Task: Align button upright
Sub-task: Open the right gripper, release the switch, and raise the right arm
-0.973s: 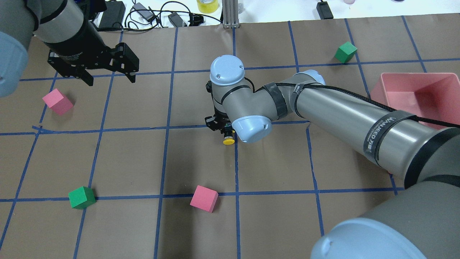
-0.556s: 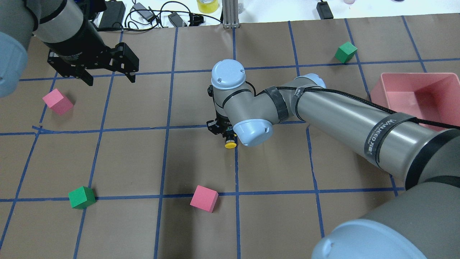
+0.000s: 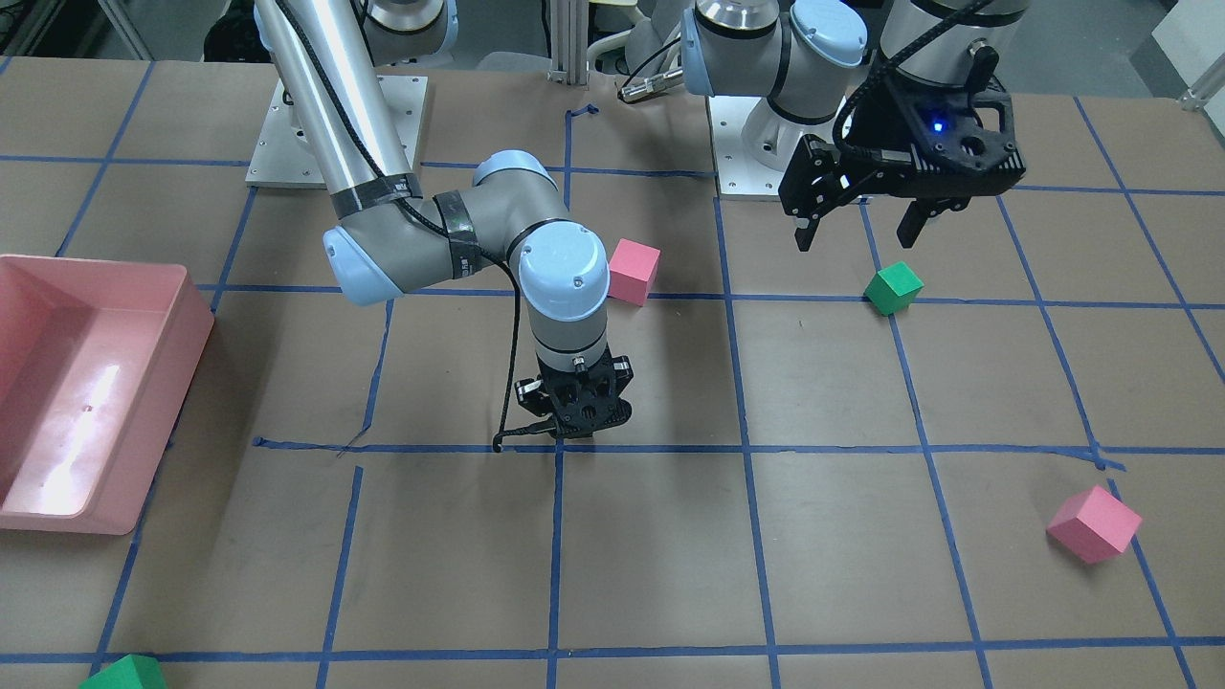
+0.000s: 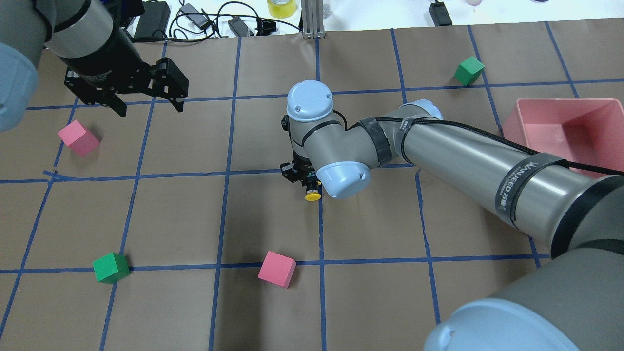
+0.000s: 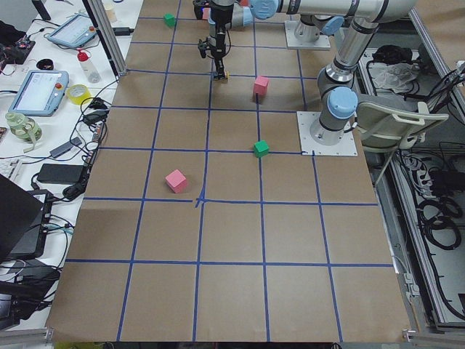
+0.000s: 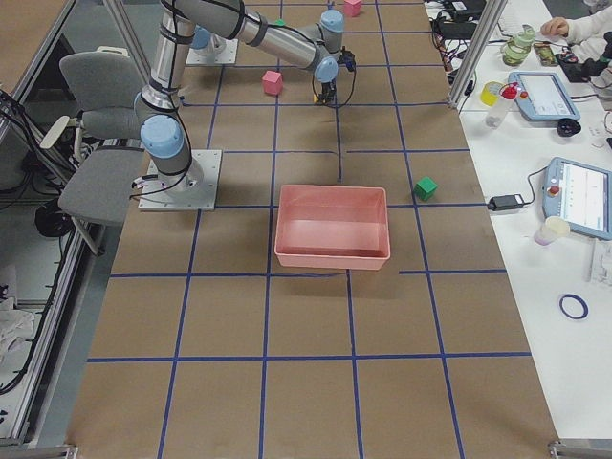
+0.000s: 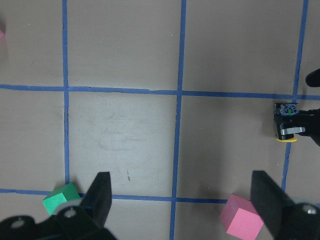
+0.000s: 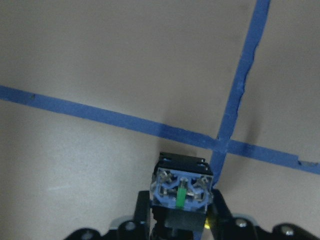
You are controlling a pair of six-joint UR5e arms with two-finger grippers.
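From overhead, I see my right gripper [image 4: 303, 179] clamped on the button [image 4: 312, 195], yellow cap pointing down, beside a blue tape [image 4: 321, 219] crossing. My left gripper [image 4: 148, 108] hangs wide open, empty. On the right wrist camera, the button's contact end faces me

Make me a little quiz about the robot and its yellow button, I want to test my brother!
1. True or false: the right gripper is shut on the button.
2. How many pink cubes lie on the table? A one, B two, C four.
3. Fill in: the left gripper hangs above the table, and it is ____.
Key: 1 true; 2 B; 3 open.
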